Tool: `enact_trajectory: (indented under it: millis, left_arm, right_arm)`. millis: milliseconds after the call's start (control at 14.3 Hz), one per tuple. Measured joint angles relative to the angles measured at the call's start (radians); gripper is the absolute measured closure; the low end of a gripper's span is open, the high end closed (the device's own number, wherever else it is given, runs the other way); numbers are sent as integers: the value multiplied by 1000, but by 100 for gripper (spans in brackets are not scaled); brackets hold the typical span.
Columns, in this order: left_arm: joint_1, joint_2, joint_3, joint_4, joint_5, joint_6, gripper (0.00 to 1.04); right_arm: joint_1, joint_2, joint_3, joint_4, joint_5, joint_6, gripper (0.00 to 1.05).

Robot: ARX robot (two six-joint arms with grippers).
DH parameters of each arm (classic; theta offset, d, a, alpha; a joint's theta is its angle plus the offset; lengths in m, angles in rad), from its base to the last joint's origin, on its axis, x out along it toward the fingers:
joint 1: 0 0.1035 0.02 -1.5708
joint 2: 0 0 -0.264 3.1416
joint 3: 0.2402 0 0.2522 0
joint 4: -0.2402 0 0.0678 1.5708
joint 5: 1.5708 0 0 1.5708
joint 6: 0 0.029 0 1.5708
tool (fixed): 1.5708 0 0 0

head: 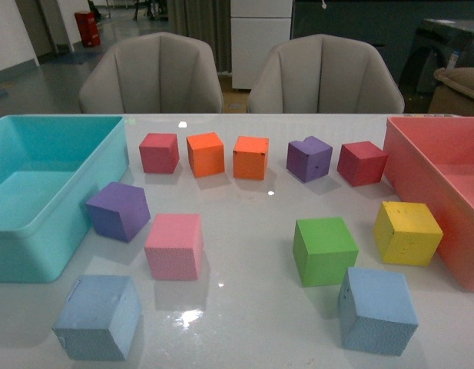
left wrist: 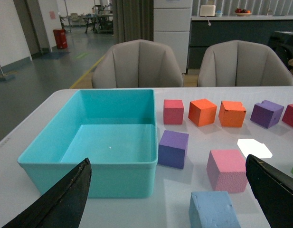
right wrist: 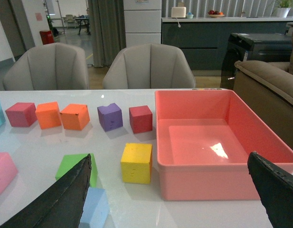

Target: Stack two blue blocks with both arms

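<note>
Blue foam, two blocks, unstacked: left blue block (head: 98, 317) at near left, right blue block (head: 377, 310) at near right, well apart. Step: approach, nothing grasped. Left gripper (left wrist: 167, 161), right gripper (right wrist: 170, 159): jaws wide apart, empty. Next, likely: lowering onto each block. Crowding: pink cube (head: 174, 246), green cube (head: 324, 250) just beyond.

The left bin (head: 37, 231) is turquoise and the right bin (head: 421, 154) salmon pink, on a glossy white table (head: 244, 334). The far row, left to right: crimson cube (head: 159, 152), orange cube (head: 205, 154), second orange cube (head: 251, 157), far purple cube (head: 309, 158), dark red cube (head: 362, 163). Nearer are the left purple cube (head: 118, 211), pink cube (head: 174, 246), green cube (head: 324, 250) and yellow cube (head: 407, 232), which has a few dark specks. Nearest, the left blue block (head: 98, 317) and right blue block (head: 376, 310) are pale sky blue with a grainy speckle. The chairs (head: 150, 73) beyond are beige.
</note>
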Motion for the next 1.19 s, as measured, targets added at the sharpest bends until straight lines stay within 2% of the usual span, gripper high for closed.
enact_trajectory:
  millis: [1122, 1192]
  left_arm:
    - [0, 0, 0, 0, 0, 0, 7]
    - [0, 0, 0, 0, 0, 0, 7]
  right_arm:
    - [0, 0, 0, 0, 0, 0, 6]
    - [-39, 37, 28, -100, -122, 30, 6]
